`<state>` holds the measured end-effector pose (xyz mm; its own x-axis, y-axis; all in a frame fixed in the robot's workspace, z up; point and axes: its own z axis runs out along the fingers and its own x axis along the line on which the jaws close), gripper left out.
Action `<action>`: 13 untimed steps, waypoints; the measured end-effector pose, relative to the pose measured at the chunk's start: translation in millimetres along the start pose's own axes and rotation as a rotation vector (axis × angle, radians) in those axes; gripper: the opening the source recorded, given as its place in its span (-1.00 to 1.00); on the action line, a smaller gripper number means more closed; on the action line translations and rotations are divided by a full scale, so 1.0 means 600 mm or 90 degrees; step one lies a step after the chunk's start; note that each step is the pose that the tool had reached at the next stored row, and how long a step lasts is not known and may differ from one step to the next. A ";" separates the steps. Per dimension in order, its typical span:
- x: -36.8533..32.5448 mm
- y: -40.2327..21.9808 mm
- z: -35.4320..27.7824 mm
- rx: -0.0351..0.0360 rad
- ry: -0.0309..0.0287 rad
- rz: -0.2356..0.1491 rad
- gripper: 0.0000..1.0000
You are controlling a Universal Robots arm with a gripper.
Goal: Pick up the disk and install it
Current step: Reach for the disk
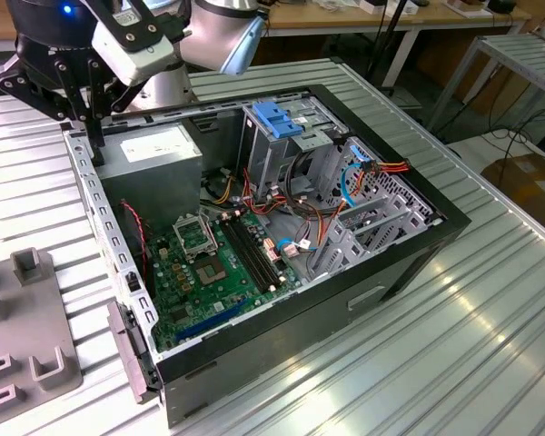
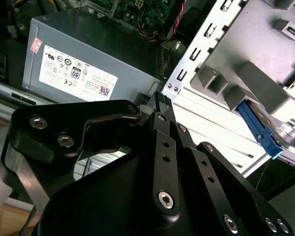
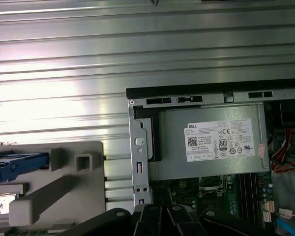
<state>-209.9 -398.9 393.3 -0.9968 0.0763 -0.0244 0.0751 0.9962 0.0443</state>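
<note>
Black linkage gripper (image 2: 161,101) (fingers pressed together, empty) hovered at the rim of the open black computer case (image 1: 89,195), beside the grey metal power-supply box (image 2: 88,64).

An open black computer case (image 1: 282,345) lies on the ribbed aluminium bench (image 1: 472,336), holding a grey power-supply box with white sticker (image 1: 154,154), green motherboard (image 1: 195,277) and blue-topped metal drive cage (image 1: 277,127). A grey moulded fixture (image 1: 36,313) stands beside it.

Ribbed metal table (image 1: 490,300) bears computer case (image 1: 282,363), grey fixture (image 1: 27,336).

Power supply (image 1: 154,154) sits inside the case (image 1: 282,336), beside the motherboard (image 1: 209,272).
</note>
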 end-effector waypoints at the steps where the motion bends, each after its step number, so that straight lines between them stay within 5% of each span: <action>1: 0.002 0.000 0.000 0.0000 0.0000 0.000 -0.80; 11: 0.029 0.007 0.000 0.0000 0.0000 0.000 -0.80; 13: 0.033 0.013 0.000 0.0034 -0.0005 0.000 -0.80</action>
<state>-228.9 -389.8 393.3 -0.9968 0.0760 -0.0253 0.0750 0.9964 0.0390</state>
